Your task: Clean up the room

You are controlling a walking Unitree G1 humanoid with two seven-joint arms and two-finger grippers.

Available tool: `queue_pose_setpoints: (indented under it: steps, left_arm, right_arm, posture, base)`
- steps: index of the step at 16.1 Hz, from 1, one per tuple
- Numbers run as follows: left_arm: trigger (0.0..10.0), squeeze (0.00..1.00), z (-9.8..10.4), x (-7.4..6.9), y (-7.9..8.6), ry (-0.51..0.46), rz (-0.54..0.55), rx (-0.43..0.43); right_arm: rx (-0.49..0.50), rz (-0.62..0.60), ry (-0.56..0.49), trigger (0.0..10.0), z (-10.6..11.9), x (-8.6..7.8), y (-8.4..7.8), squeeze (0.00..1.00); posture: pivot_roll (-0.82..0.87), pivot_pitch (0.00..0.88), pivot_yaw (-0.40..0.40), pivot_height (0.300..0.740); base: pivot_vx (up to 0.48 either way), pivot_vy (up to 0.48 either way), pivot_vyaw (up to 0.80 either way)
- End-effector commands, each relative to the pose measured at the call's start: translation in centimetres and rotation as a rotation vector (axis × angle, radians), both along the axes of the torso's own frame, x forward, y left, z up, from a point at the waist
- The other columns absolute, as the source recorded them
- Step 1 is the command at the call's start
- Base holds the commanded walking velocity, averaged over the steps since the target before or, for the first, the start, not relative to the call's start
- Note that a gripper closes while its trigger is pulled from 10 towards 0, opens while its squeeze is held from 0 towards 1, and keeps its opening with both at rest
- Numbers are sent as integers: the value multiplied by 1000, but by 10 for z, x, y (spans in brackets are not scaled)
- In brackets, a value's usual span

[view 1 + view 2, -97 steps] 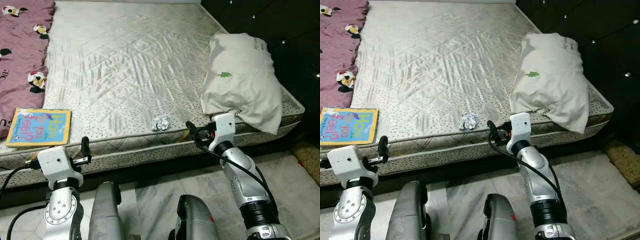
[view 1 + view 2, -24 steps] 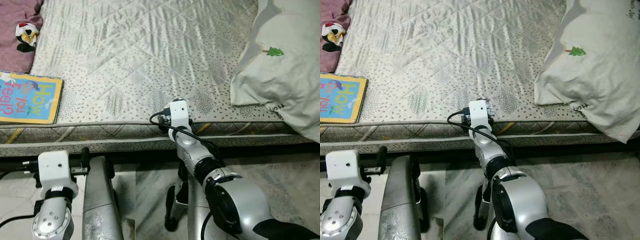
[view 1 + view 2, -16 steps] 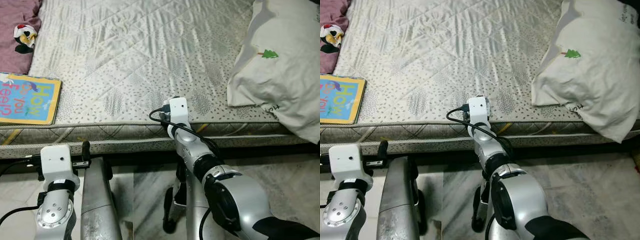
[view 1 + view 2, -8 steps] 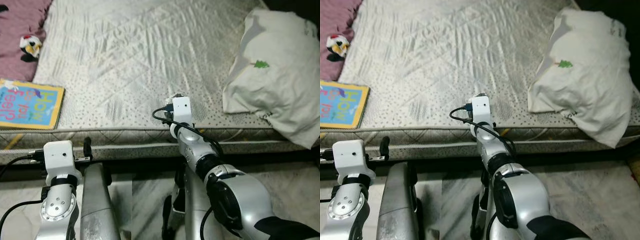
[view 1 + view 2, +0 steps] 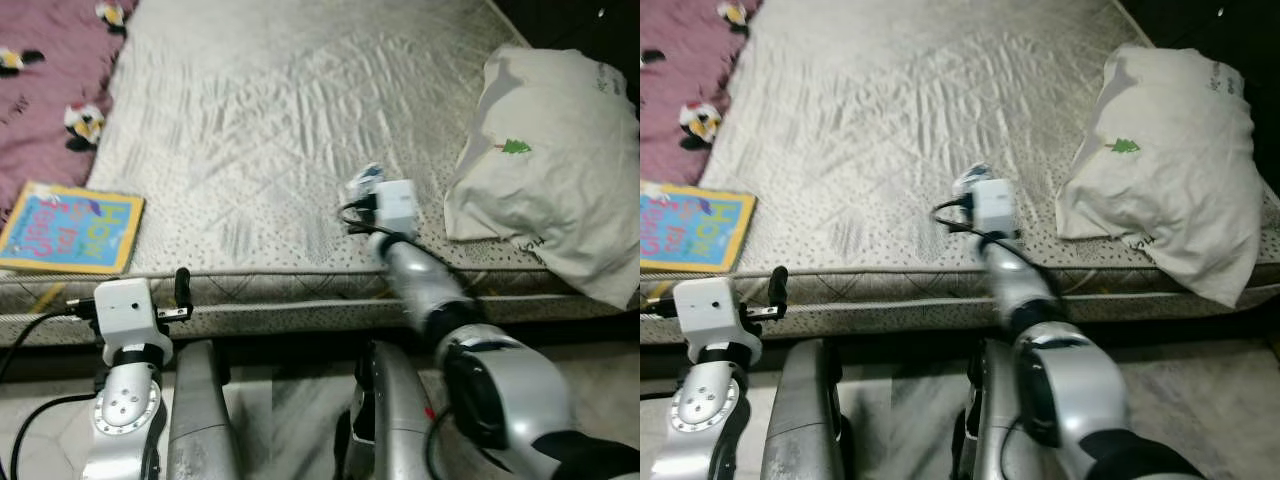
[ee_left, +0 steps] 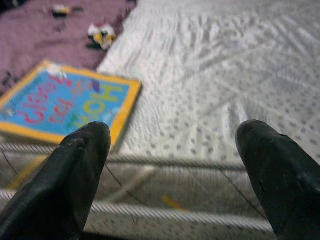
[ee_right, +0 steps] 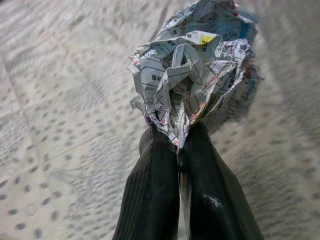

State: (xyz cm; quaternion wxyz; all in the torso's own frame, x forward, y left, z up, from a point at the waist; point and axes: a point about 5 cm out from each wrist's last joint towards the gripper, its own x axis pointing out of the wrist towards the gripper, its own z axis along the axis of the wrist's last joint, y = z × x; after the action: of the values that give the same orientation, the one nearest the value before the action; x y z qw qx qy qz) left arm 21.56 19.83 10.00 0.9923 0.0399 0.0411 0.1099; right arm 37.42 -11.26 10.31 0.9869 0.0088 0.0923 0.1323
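Right wrist view: right tool [image 7: 180,150] pinched tight on crumpled printed paper ball [image 7: 192,65], now lifted off mattress [image 5: 270,120]; 0.5 s ago tool sat at bed edge. Camera tilted up, more purple blanket [image 5: 50,90] seen. Mattress quilted, shiny, grey, dotted. Pillow [image 5: 550,190] soft, cream, wrinkled, at right edge. Flat bright picture book [image 5: 70,232] near left edge. Left tool [image 6: 175,150] spread wide, empty, before bed edge. Marble floor [image 5: 40,440] below.

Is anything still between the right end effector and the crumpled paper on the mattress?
No. The right end effector is already shut on the crumpled paper, pinching its lower edge above the mattress. Where the paper has to go is not visible, so that path cannot be judged. The left end effector hangs open by the bed edge.
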Motion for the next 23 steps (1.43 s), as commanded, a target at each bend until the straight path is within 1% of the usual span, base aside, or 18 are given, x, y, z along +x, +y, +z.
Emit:
queue_pose_setpoints:
  steps: [1,3,4,5,6,7,8,9,10,11,12,13,14,15,17,19,21,23]
  left_arm:
    - [10000,0,-4,-2,4,13,-15,-12]
    - [10000,0,-3,4,5,20,-58,-54]
    - [10000,0,-2,8,3,15,-96,-44]
    - [10000,0,-1,11,0,11,-122,-37]
    - [10000,0,-1,12,-1,8,-128,-31]
    - [10000,0,2,12,-2,-7,-116,-30]
    - [10000,0,2,12,-3,-12,-113,-32]
    - [10000,0,3,9,-4,-16,-98,-44]
    - [10000,0,3,6,-6,-14,-109,-45]
    - [10000,0,2,3,-9,-13,-128,-30]
    - [10000,0,2,2,-12,-15,-151,-9]
    - [10000,0,2,2,-15,-15,-181,-6]
    - [10000,0,0,2,-16,-5,-203,-33]
    - [10000,0,-1,1,-19,8,-224,-27]
    - [10000,0,1,-6,-22,4,-254,-7]
    - [10000,0,2,-14,-16,-1,-234,3]
    - [10000,0,8,-15,-19,-20,-259,-17]
    - [10000,0,15,-15,-25,-50,-251,-38]
  right_arm:
    - [5,22,-22,0,1,-1,-10,0]
    - [-39,50,-57,0,3,-4,-34,0]
    - [-59,52,-75,0,3,-9,-44,0]
    - [-54,62,-84,0,0,-18,-52,0]
    - [-54,77,-96,0,-2,-25,-54,0]
    - [-63,131,-122,0,-12,-55,-54,0]
    - [-62,141,-126,0,-14,-64,-54,0]
    - [-74,161,-143,0,-19,-90,-53,0]
    - [-78,143,-123,3098,-23,-107,-57,0]
    - [-96,138,-84,10000,-26,-125,-64,0]
    - [-129,182,-78,10000,-24,-137,-71,0]
    - [-170,212,-70,10000,-22,-143,-75,0]
    - [-176,214,-53,10000,-21,-144,-78,0]
    - [-187,223,-47,10000,-17,-140,-76,0]
    - [-240,180,-127,10000,-5,-128,-65,0]
    - [-167,60,-181,10000,6,-114,-55,0]
    - [-192,-19,-228,10000,12,-107,-53,0]
    - [-88,-51,-168,10000,10,-101,-48,0]
  posture:
    - [43,35,-43,543]
    - [15,39,-19,543]
    - [4,39,-14,543]
    - [-3,37,-12,543]
    - [-6,35,-10,543]
    - [-3,27,-10,543]
    - [-3,27,-10,543]
    - [3,25,-10,543]
    - [3,28,1,543]
    - [-5,31,12,543]
    - [-14,34,20,543]
    - [-23,35,28,543]
    - [-33,33,32,543]
    - [-35,31,30,543]
    - [-24,27,11,543]
    - [-10,28,-7,543]
    - [-4,39,-26,543]
    - [-1,55,-23,543]
  base:
    - [0,0,0]
    - [0,0,0]
    - [0,0,0]
    - [0,0,0]
    - [0,0,0]
    - [0,0,0]
    - [0,0,0]
    - [0,0,0]
    - [0,0,0]
    - [0,0,0]
    - [0,0,0]
    - [0,0,0]
    - [0,0,0]
    - [0,0,0]
    - [0,0,0]
    - [0,0,0]
    - [0,0,0]
    - [0,0,0]
